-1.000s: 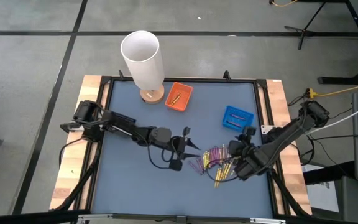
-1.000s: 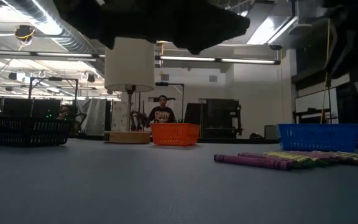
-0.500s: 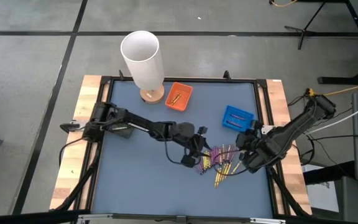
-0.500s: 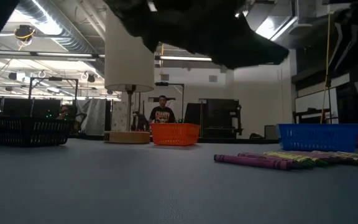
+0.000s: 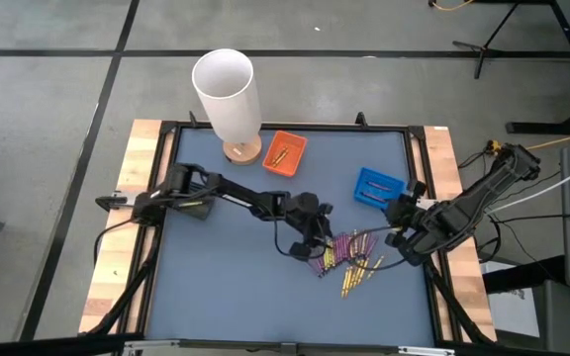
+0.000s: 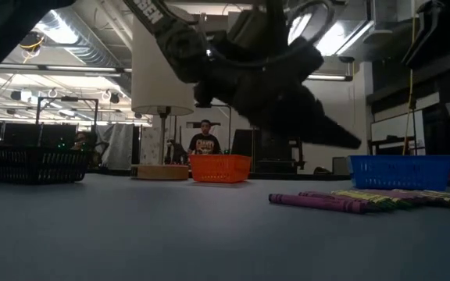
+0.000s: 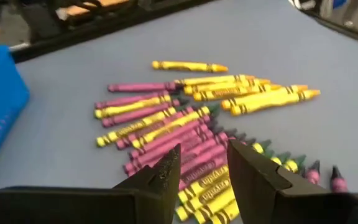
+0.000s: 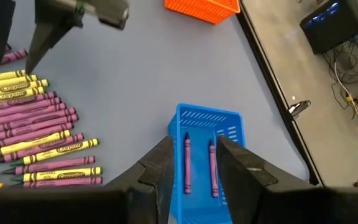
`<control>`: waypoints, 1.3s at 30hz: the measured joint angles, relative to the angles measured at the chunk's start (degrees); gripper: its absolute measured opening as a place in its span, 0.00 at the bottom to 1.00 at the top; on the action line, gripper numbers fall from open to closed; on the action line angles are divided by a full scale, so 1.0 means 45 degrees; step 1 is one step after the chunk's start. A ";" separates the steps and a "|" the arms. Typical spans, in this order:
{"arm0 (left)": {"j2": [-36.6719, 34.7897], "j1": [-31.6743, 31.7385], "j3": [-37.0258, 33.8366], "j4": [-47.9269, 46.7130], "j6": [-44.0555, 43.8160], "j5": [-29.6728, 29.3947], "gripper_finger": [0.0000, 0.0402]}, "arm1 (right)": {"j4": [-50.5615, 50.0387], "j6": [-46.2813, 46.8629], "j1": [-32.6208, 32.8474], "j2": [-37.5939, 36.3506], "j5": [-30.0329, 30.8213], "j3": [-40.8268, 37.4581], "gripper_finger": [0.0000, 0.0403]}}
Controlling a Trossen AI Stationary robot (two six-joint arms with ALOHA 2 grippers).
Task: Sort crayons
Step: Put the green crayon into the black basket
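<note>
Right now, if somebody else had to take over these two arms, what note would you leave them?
Left gripper: open, empty, low over the loose pile of yellow and purple wax crayons.
Right gripper: open, empty, above the small blue plastic tray.
Done: two purple crayons lie in the blue tray; a few yellow ones in the small orange plastic tray.
Left: the pile at the mat's middle-right, still mixed, needs sorting by colour.

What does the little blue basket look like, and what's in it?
The blue basket is a small rectangular tray that looks like plastic, with slotted walls and an open top. It sits flat on the grey table, toward the right side, a little beyond the loose crayon pile and not touching it. Two purple crayons lie inside, side by side. The right gripper is open in front of it.
</note>
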 joint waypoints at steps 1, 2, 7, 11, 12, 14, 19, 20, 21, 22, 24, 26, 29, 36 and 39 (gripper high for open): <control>0.0120 -0.0001 0.0000 0.0013 0.0099 0.0083 0.29 | 0.0005 0.0000 0.0000 0.0000 0.0040 0.0000 0.30; 0.0254 -0.0010 0.0000 0.0012 0.0209 0.0200 0.29 | 0.0009 0.0000 0.0000 0.0000 0.0040 0.0000 0.30; 0.0729 -0.0034 -0.0005 -0.0135 0.0686 0.0602 0.29 | 0.0040 0.0000 0.0000 0.0005 0.0040 0.0000 0.30; 0.0799 -0.0063 0.0000 -0.0362 0.0744 0.0631 0.29 | 0.0046 -0.0001 0.0000 0.0005 0.0040 0.0000 0.30; 0.0802 -0.0063 0.0000 -0.0454 0.0746 0.0633 0.29 | 0.0049 -0.0005 0.0000 0.0005 0.0040 0.0000 0.30; 0.0802 -0.0063 0.0000 -0.0718 0.0751 0.0638 0.29 | 0.0053 -0.0005 0.0000 0.0005 0.0040 0.0000 0.30; 0.0800 -0.0063 0.0013 -0.1026 0.0769 0.0653 0.29 | 0.0097 -0.0005 0.0000 0.0005 0.0040 0.0000 0.30; 0.0792 -0.0063 0.0019 -0.1109 0.0766 0.0660 0.29 | 0.0097 -0.0005 0.0000 0.0005 0.0040 0.0000 0.30; 0.0786 -0.0063 0.0019 -0.1184 0.0766 0.0676 0.29 | 0.0105 -0.0005 0.0000 0.0005 0.0040 0.0003 0.30; 0.0781 -0.0063 0.0019 -0.1248 0.0766 0.0683 0.29 | 0.0114 -0.0005 0.0000 0.0005 0.0040 0.0005 0.30; 0.0778 -0.0063 0.0020 -0.1370 0.0758 0.0684 0.29 | 0.0121 -0.0005 0.0000 0.0005 0.0040 0.0003 0.30; 0.0778 -0.0063 0.0022 -0.1489 0.0751 0.0684 0.29 | 0.0141 -0.0005 0.0000 0.0005 0.0040 0.0005 0.30; 0.0768 -0.0063 0.0024 -0.1568 0.0705 0.0684 0.29 | 0.0146 -0.0005 0.0000 0.0010 0.0040 0.0005 0.30; 0.0715 -0.0065 0.0019 -0.1682 0.0590 0.0660 0.29 | 0.0146 -0.0005 0.0000 0.0010 0.0040 0.0005 0.30; 0.0690 -0.0068 0.0019 -0.1688 0.0577 0.0628 0.29 | 0.0146 -0.0005 0.0000 0.0010 0.0040 0.0005 0.30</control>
